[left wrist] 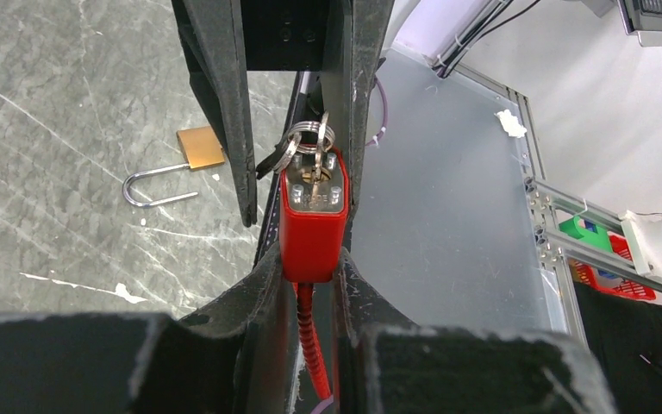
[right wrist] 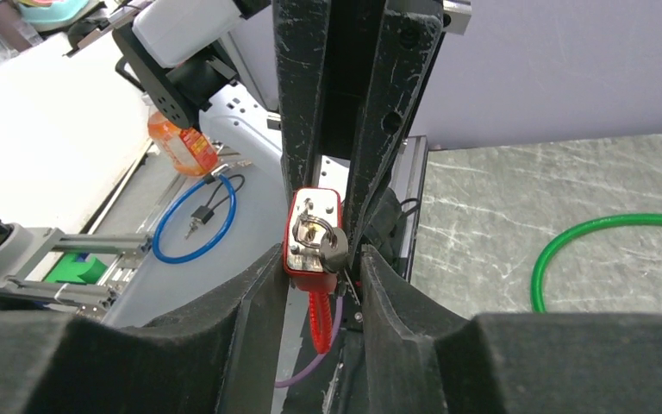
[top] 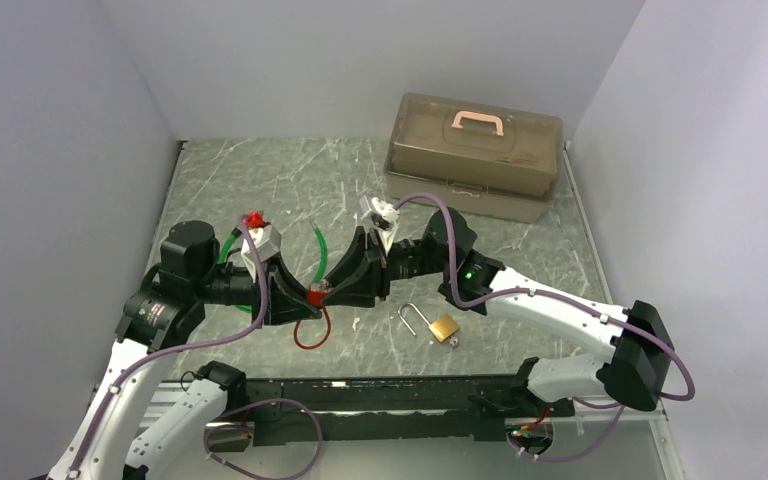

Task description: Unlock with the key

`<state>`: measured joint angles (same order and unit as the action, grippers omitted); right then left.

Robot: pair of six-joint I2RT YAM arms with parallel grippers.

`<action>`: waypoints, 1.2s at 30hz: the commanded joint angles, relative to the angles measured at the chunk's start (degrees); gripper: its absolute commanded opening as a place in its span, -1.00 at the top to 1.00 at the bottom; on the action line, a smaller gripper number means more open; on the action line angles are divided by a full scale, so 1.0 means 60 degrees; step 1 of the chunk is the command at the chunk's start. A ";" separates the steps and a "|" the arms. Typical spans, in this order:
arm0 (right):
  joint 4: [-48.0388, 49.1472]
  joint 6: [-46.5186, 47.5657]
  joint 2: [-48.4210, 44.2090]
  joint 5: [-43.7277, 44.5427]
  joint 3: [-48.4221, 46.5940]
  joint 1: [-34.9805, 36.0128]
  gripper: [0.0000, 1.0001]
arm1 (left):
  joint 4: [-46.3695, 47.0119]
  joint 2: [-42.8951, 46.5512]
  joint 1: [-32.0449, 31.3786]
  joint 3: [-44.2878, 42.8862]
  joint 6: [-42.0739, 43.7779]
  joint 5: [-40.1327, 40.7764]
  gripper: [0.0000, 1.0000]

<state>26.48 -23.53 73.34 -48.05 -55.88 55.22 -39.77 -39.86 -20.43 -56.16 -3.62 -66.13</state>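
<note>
My left gripper (left wrist: 310, 259) is shut on the body of a red lock (left wrist: 312, 228), held above the table with its red cable hanging below. A silver key (left wrist: 314, 172) with rings sits in the lock's end face. My right gripper (right wrist: 321, 255) faces it from the other side. Its fingers straddle the lock's end and the key (right wrist: 334, 248), one touching the lock's side and one standing a little apart. In the top view the two grippers, left (top: 305, 298) and right (top: 336, 288), meet at the red lock (top: 316, 296).
A brass padlock (top: 445, 327) with its shackle swung open lies on the marble table just right of the grippers. A green cable loop (top: 320, 250) lies behind them and a red cable loop (top: 312, 338) in front. A brown toolbox (top: 475, 150) stands at the back right.
</note>
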 commanded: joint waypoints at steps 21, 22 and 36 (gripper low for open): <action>0.0914 -0.0063 -0.0498 0.0595 0.0219 0.0051 1.00 | 0.0478 -0.0152 -0.0022 -0.0546 0.0141 -0.0322 -0.33; 0.0924 -0.0063 -0.0522 0.0609 0.0229 0.0058 1.00 | 0.0522 -0.0148 -0.0023 -0.0522 0.0109 -0.0336 -0.29; 0.0728 -0.0070 -0.0441 0.0478 0.0256 0.0323 1.00 | 0.0183 -0.0167 0.0004 -0.0942 0.1066 0.0513 0.70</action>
<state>27.53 -23.75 71.88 -45.01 -53.82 56.34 -39.90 -40.73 -20.49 -58.89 0.64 -64.03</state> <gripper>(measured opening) 0.186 0.266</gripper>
